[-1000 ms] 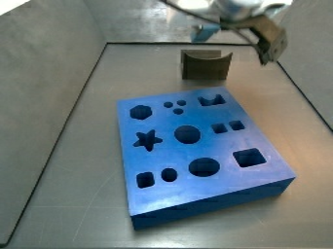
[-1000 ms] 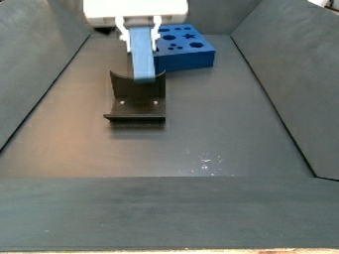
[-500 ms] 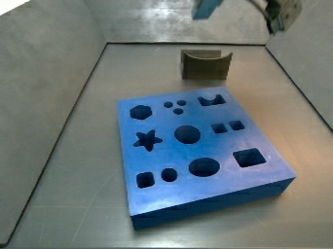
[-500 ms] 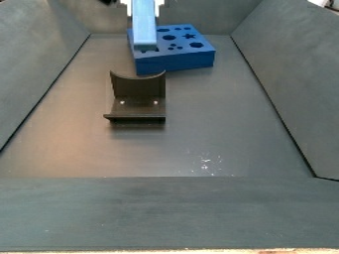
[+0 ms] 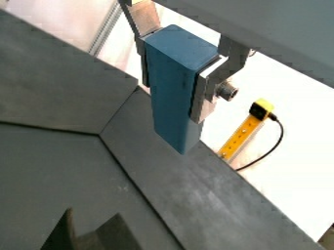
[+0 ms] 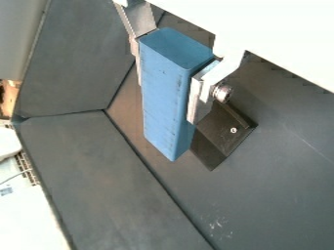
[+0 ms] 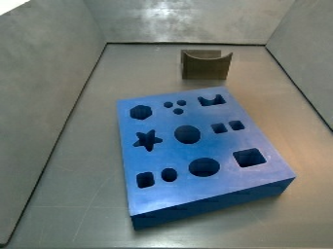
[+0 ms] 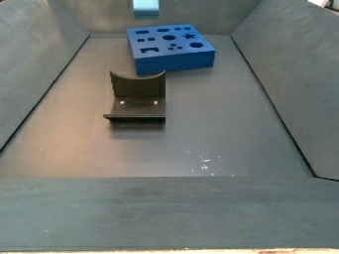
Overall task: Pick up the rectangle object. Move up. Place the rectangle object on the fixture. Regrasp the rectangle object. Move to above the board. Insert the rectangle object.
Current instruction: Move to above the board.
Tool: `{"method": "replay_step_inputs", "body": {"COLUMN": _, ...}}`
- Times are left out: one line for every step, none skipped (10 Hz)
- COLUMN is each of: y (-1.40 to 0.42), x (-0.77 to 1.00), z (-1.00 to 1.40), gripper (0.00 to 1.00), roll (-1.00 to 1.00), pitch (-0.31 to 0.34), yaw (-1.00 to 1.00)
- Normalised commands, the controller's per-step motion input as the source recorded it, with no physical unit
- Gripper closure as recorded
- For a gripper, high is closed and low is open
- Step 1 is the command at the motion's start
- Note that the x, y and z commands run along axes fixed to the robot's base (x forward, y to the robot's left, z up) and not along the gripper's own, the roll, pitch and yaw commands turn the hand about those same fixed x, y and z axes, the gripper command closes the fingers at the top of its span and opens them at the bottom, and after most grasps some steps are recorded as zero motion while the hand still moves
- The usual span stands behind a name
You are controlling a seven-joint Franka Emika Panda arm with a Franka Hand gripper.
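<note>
In both wrist views my gripper [image 5: 175, 70] [image 6: 171, 70] is shut on the rectangle object [image 5: 174, 93] [image 6: 166, 98], a smooth blue block that hangs long end down between the silver fingers [image 5: 206, 94]. It is high above the floor. In a side view only the block's lower tip [image 8: 145, 6] shows at the top edge, and the gripper itself is out of frame. The brown fixture [image 7: 204, 64] [image 8: 135, 97] stands empty on the floor, and in a wrist view its dark base [image 6: 225, 143] lies below the block. The blue board [image 7: 200, 156] [image 8: 169, 47] lies flat with its dark shaped holes open.
Sloping grey walls [image 7: 58, 97] [image 8: 40, 89] enclose the dark floor on all sides. A yellow tool with a black cable [image 5: 248, 127] lies outside the enclosure, beyond the wall edge.
The gripper has risen straight up with the rectangle object, away from the fixture. It has left one side view fully and nearly left the other.
</note>
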Motion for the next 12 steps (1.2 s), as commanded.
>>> {"method": "replay_step_inputs", "body": {"y": -1.00, "x": -0.44, "z": -0.25, "gripper": 1.00, "roll": -1.00, "pitch": -0.008, "yaw": -0.18}}
{"method": "replay_step_inputs", "body": {"y": -1.00, "x": -0.44, "z": -0.27, "gripper": 1.00, "roll": -1.00, "pitch": -0.014, "yaw": -0.18}}
{"method": "replay_step_inputs", "body": {"y": -1.00, "x": -0.46, "z": -0.27, "gripper": 1.00, "roll": -1.00, "pitch": -0.023, "yaw": -0.17}}
{"method": "replay_step_inputs", "body": {"y": -1.00, "x": -0.48, "z": -0.27, "gripper": 1.00, "roll": -1.00, "pitch": -0.017, "yaw": -0.16}}
{"method": "replay_step_inputs", "body": {"y": -1.00, "x": -0.50, "z": -0.26, "gripper": 1.00, "roll": -1.00, "pitch": -0.014, "yaw": -0.16}}
{"method": "replay_step_inputs", "body": {"y": -1.00, "x": -0.51, "z": -0.27, "gripper": 1.00, "roll": -1.00, "pitch": -0.003, "yaw": -0.15}}
{"method": "replay_step_inputs", "body": {"y": -1.00, "x": -0.53, "z": -0.25, "gripper": 1.00, "roll": -1.00, "pitch": 0.004, "yaw": -0.15}}
{"method": "replay_step_inputs", "body": {"y": -0.79, "x": -0.44, "z": -0.19, "gripper": 1.00, "roll": -1.00, "pitch": 0.008, "yaw": -0.14}}
{"method": "replay_step_inputs", "body": {"y": -0.49, "x": -0.30, "z": -0.12, "gripper": 1.00, "roll": -1.00, "pitch": 0.012, "yaw": -0.13}}
{"method": "replay_step_inputs", "body": {"y": -0.26, "x": -0.20, "z": -0.06, "gripper": 1.00, "roll": -1.00, "pitch": 0.016, "yaw": -0.12}}
{"method": "replay_step_inputs", "body": {"y": -0.10, "x": -0.13, "z": -0.02, "gripper": 1.00, "roll": -1.00, "pitch": 0.020, "yaw": -0.12}}
{"method": "replay_step_inputs", "body": {"y": -0.01, "x": -0.09, "z": 0.00, "gripper": 1.00, "roll": -1.00, "pitch": 0.024, "yaw": -0.11}}
